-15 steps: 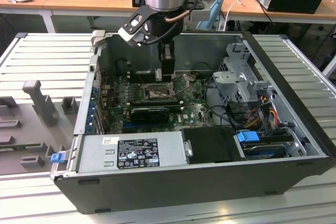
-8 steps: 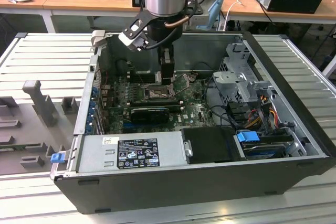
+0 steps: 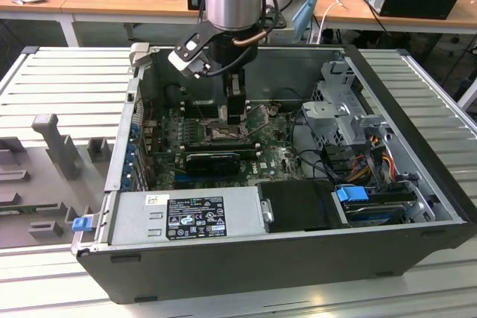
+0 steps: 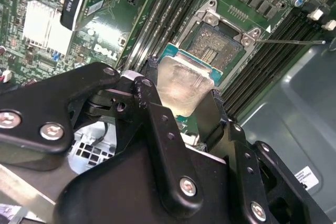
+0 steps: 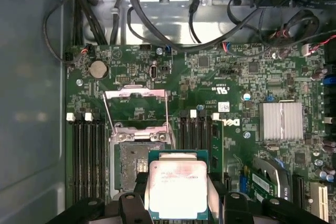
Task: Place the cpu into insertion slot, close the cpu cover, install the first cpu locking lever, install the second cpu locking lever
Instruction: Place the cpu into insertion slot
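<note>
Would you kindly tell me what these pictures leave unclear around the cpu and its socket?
First wrist view: the cpu covers part of the insertion slot.
Both wrist views: the gripper hides the cpu's side edges.
Exterior view: the gripper blocks at most the slot's back edge; the cpu is too small.

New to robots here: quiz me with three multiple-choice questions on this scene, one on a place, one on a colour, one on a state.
1. Where is the cpu? A in the slot; B in the gripper; C on the floor.
2. The board is: A green; B red; C white.
3. The cover is: A open; B shut; C removed.
Answers: B, the gripper clamps it and the slot lies bare; A, its surface is green; A, the cover stands flipped up.
</note>
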Robot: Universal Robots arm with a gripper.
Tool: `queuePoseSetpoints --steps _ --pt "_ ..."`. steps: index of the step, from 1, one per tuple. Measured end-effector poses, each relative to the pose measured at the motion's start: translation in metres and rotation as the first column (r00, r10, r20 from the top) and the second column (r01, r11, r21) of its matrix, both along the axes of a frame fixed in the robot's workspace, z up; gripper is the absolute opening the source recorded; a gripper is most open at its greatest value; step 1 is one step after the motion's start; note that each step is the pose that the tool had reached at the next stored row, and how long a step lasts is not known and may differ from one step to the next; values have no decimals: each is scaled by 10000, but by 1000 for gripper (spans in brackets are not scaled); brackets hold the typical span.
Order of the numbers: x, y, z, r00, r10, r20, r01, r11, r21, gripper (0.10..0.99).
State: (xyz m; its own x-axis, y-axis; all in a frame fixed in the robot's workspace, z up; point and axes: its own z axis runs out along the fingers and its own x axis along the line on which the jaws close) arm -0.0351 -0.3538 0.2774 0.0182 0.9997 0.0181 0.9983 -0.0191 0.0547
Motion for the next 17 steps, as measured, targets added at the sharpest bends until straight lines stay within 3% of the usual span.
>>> queuePoseSetpoints --steps 4,17 --pt "0 5 -40 10000 99 -1 -99 9998 143 525" --pt "0 19 -93 9999 101 -36 -100 9998 142 525"
